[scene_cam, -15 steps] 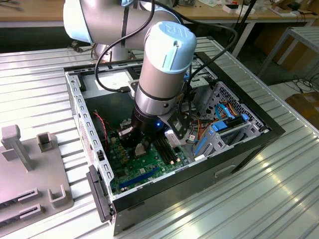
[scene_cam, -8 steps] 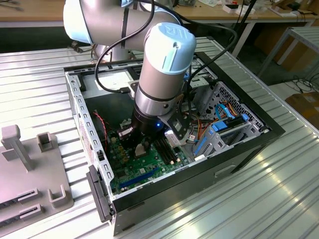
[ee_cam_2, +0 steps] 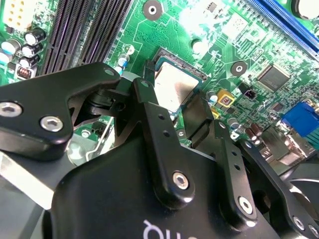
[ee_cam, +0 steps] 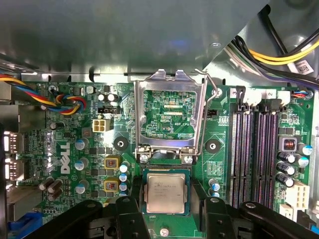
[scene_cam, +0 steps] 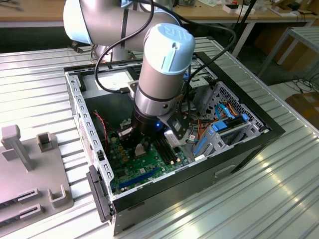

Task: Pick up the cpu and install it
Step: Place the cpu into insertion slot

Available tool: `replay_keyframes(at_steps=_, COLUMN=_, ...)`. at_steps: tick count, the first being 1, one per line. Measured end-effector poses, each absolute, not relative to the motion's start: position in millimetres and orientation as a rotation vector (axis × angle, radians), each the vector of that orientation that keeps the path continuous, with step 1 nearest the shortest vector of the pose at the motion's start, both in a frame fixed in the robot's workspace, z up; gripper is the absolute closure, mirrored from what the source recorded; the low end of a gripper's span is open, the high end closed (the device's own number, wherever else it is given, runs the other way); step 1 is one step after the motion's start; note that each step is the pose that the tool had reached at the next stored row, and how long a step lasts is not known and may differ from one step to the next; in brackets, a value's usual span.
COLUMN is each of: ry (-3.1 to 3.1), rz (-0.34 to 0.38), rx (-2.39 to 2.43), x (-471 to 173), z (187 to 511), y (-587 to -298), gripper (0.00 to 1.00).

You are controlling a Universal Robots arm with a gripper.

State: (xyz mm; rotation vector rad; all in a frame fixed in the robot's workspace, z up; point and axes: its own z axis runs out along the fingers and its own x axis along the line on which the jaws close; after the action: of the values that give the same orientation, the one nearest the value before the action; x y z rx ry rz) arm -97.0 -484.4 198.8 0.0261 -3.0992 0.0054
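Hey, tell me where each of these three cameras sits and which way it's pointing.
Exterior view: off the arm, looking down into the open computer case; the arm and gripper show.
First wrist view: on the wrist, facing squarely onto the motherboard; the gripper straddles the cpu.
Second wrist view: on the wrist, angled past the gripper onto the cpu.
Both wrist views share the cpu, gripper and motherboard.

We look across a ribbed metal desk (scene_cam: 249, 199) catching bright light. Far behind runs a wooden bench (scene_cam: 30, 11). Cardboard boxes (scene_cam: 305, 105) sit at the exterior view's right.
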Motion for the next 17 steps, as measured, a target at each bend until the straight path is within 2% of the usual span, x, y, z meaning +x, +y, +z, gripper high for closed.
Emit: replay_keyframes(at_steps=17, ry=-3.099, rz=0.005, rx=0.025, x=-97.0, z=197.8, y=-485.3, gripper=0.53)
